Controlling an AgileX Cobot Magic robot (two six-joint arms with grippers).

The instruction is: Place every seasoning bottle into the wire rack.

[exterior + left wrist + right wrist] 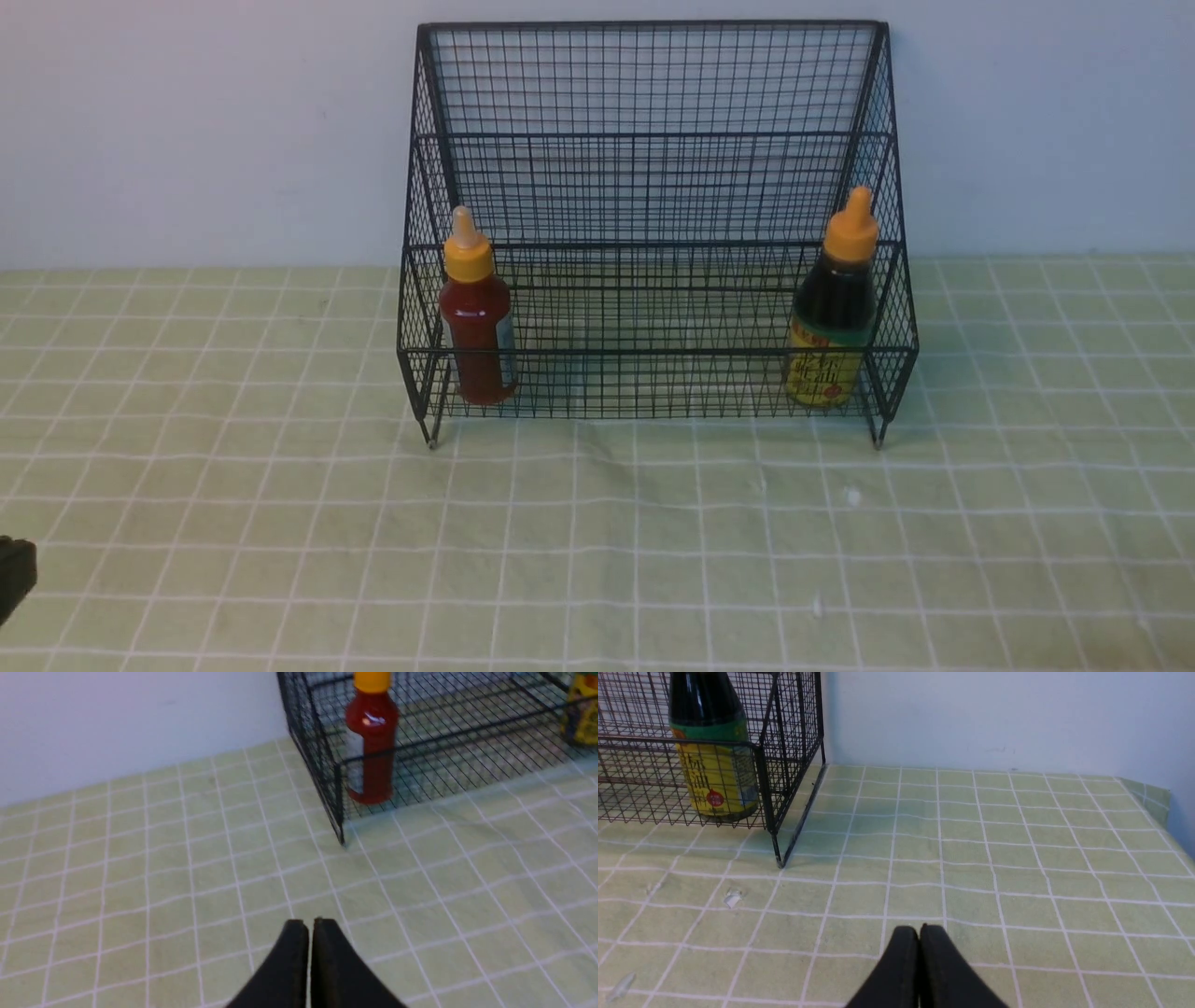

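Observation:
The black wire rack (653,84) stands at the back of the table against the wall. Upright inside its lowest tier are two seasoning bottles: the reddish-brown one (476,327) at the left end and the dark one with a yellow label (829,327) at the right end. Both also show through the mesh in the wrist views, the reddish-brown bottle (372,742) and the dark bottle (712,760). My left gripper (310,921) is shut and empty, high over the cloth well short of the rack. My right gripper (919,927) is shut and empty too, off the rack's right corner.
A green checked cloth (597,541) covers the table. A pale wall (187,121) rises right behind the rack. A dark bit of my left arm (14,571) shows at the front view's left edge. Small white specks (732,898) lie on the cloth near the rack's right leg.

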